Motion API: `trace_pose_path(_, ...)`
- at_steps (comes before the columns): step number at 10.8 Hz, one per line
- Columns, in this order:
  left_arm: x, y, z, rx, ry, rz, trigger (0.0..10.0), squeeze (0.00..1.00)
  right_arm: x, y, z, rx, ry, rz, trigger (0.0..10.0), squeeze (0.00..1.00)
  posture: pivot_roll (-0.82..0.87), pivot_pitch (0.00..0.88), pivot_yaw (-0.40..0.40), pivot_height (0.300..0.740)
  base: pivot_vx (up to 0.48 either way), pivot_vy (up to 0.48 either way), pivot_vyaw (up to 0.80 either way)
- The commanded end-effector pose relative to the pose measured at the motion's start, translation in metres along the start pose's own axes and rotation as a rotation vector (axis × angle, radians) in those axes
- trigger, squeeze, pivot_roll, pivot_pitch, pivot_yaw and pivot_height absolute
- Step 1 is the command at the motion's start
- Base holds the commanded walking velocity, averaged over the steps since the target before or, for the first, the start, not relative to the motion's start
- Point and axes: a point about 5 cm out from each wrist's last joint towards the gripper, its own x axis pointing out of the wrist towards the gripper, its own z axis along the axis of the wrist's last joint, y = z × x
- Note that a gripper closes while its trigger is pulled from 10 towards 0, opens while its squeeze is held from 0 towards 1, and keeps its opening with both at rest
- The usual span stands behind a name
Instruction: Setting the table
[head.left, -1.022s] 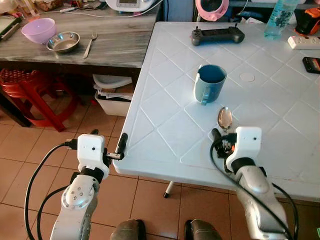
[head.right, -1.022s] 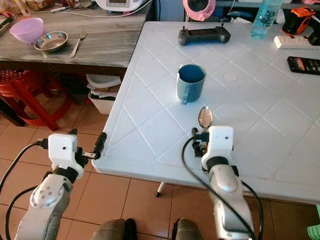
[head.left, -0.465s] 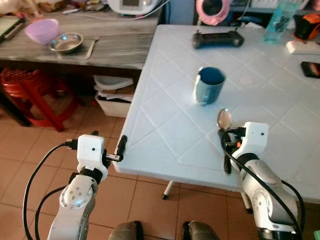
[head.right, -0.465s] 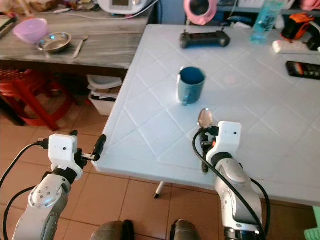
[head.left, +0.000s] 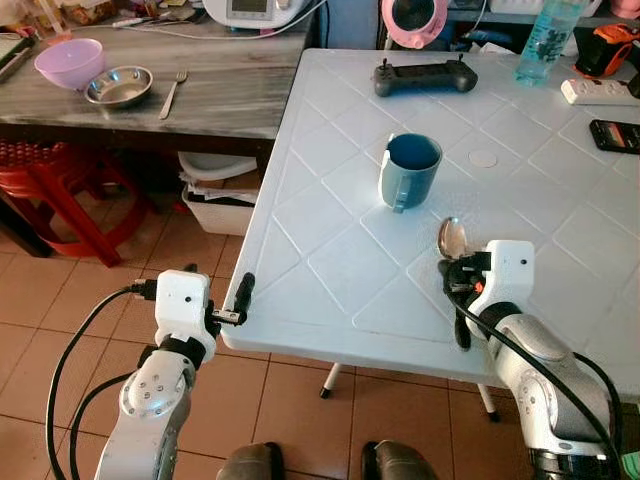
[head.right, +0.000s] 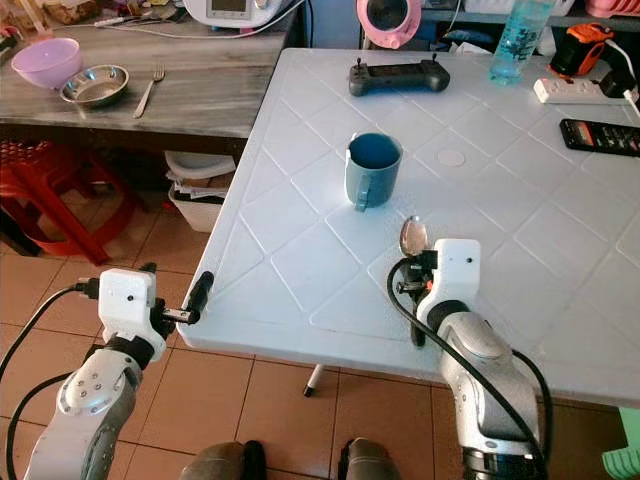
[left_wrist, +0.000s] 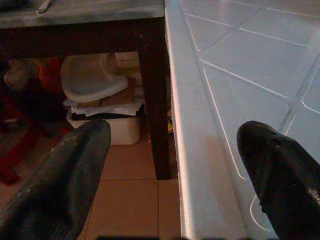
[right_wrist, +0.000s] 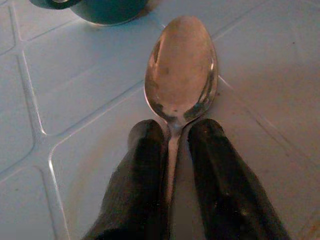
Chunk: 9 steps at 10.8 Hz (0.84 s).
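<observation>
A metal spoon (head.left: 451, 237) points away from me over the white table (head.left: 330, 260), its bowl just in front of the blue mug (head.left: 408, 170). My right gripper (head.left: 452, 268) is around the spoon's handle, not yet shut on it; the wrist view shows both black fingers (right_wrist: 145, 165) either side of the thin stem below the spoon bowl (right_wrist: 181, 70). My left gripper (head.left: 243, 297) hovers at the table's near left corner, open, with one finger (left_wrist: 280, 170) over the tabletop and the other beside the edge over the floor.
A game controller (head.left: 424, 76), water bottle (head.left: 545, 42), power strip (head.left: 600, 92) and remote (head.left: 615, 134) lie at the table's far side. A wooden side table (head.left: 150, 100) holds a purple bowl (head.left: 68, 62), steel bowl (head.left: 118, 86) and fork (head.left: 171, 92). A red stool (head.left: 60, 185) and a bin (head.left: 215, 190) stand below.
The right arm has swung so the wrist sits more to the right, its fingers around the spoon's handle near the mug, not yet gripping it. The camera shifted slightly. The left arm stayed put.
</observation>
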Motion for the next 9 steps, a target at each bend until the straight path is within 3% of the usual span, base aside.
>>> trace_pose_path(1,-0.002,0.000,0.001,0.003,0.000,-0.002,10.0,0.00,-0.002,0.010,-0.068,0.063,0.344,0.044,0.0,0.00,0.06,0.167,0.087,0.740,0.000,0.000,0.00)
trace_pose_path(5,-0.001,-0.002,-0.001,-0.016,0.012,0.002,10.0,0.00,-0.002,0.016,-0.065,0.094,0.323,0.058,0.0,0.00,0.05,0.167,0.084,0.740,0.000,0.000,0.00)
trace_pose_path(6,0.000,0.000,-0.005,-0.040,0.040,0.036,10.0,0.00,-0.001,0.034,-0.052,0.086,0.256,0.161,0.0,0.00,0.05,0.159,0.082,0.740,0.000,0.000,0.00)
trace_pose_path(7,0.000,0.000,-0.005,-0.031,0.035,0.037,10.0,0.00,-0.001,0.046,-0.047,0.151,0.253,0.207,0.0,0.00,0.05,0.158,0.080,0.740,0.000,0.285,0.00)
trace_pose_path(9,0.003,0.000,-0.005,-0.031,0.038,0.050,10.0,0.00,0.001,0.058,-0.045,0.164,0.282,0.294,0.0,0.00,0.05,0.142,0.071,0.740,0.000,0.480,0.00)
